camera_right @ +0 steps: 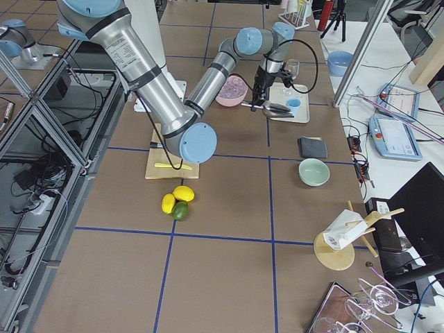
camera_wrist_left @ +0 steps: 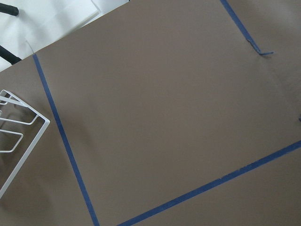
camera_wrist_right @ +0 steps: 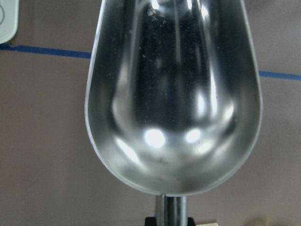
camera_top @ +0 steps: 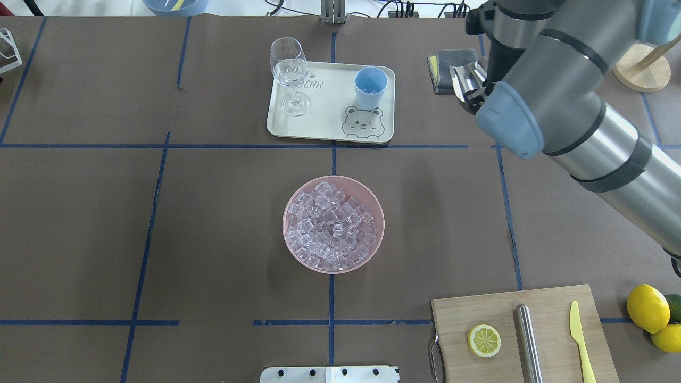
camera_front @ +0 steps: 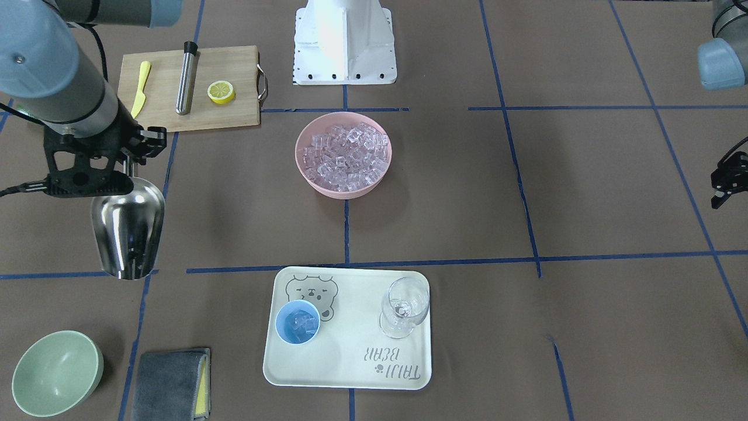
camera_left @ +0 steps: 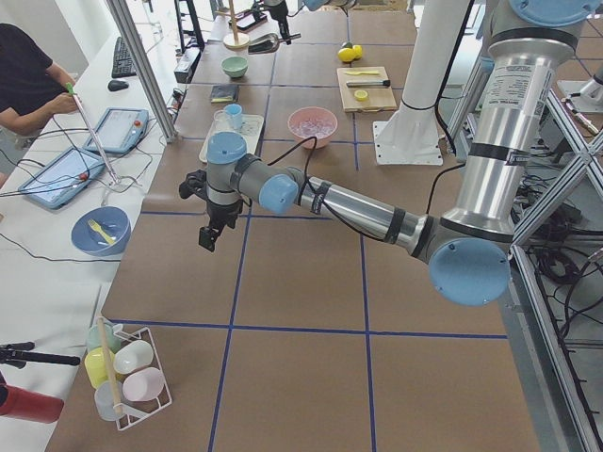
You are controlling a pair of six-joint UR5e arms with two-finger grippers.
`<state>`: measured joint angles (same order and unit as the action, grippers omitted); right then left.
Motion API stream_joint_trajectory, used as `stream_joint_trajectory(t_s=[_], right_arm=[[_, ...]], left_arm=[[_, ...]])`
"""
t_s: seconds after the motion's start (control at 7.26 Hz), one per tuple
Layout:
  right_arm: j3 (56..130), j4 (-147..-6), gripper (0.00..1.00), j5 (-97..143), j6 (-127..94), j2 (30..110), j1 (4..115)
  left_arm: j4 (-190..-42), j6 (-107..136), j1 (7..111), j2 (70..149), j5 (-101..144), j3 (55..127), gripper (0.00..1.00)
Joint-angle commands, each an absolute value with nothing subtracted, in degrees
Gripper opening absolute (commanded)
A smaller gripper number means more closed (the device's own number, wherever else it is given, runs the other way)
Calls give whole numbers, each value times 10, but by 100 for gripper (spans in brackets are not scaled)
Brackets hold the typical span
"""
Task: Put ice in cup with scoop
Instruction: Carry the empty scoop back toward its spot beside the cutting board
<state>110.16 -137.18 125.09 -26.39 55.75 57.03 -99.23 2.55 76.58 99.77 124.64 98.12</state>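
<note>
My right gripper (camera_front: pixel 130 168) is shut on the handle of the steel scoop (camera_front: pixel 127 231), held above the table well off to the side of the tray. The scoop's bowl is empty in the right wrist view (camera_wrist_right: pixel 171 94) and also shows in the overhead view (camera_top: pixel 465 82). The light-blue cup (camera_front: pixel 297 323) stands on the cream tray (camera_front: pixel 350 368) with a few ice cubes inside. Most of the ice (camera_front: pixel 346 153) fills a pink bowl (camera_front: pixel 345 190) at the table's middle. My left gripper (camera_front: pixel 727 181) hangs at the table's far side, only partly in view; it is open.
A clear wine glass (camera_front: pixel 404 307) stands on the tray beside the cup. A green bowl (camera_front: pixel 56 373) and a grey cloth (camera_front: pixel 169 383) lie beyond the scoop. A cutting board (camera_front: pixel 234 64) holds a steel cylinder, a lemon half and a yellow knife.
</note>
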Motion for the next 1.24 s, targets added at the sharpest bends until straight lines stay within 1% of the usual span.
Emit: stream_joint_trajectory(t_s=[0.0,0.14,0.28,0.41,0.55,0.69,0.83,1.1], right_arm=[[1211,-1324,0,1250,-268,714,583],[1222,-1242,0,1248,-269,796,583],[1219,-1109,0,1248,-279,892,582],[1206,-1009,0,1248,-348,935,580],[1202,-963,0,1254,-433,949,564],[1201,-937,0,1252,-485,953,516],[1189,-931,0,1249,-522,951,465],[1149,-917,0,1252,-549,943,417]], left_arm=[[-992,25,766,983,1247,983,100],[-988,26,767,977,1246,983,100],[-970,26,768,978,1246,984,100],[-968,25,768,977,1246,984,100],[-967,25,768,976,1246,984,100],[-967,25,768,977,1246,984,100],[-967,25,768,977,1246,983,100],[-967,25,767,978,1246,983,100]])
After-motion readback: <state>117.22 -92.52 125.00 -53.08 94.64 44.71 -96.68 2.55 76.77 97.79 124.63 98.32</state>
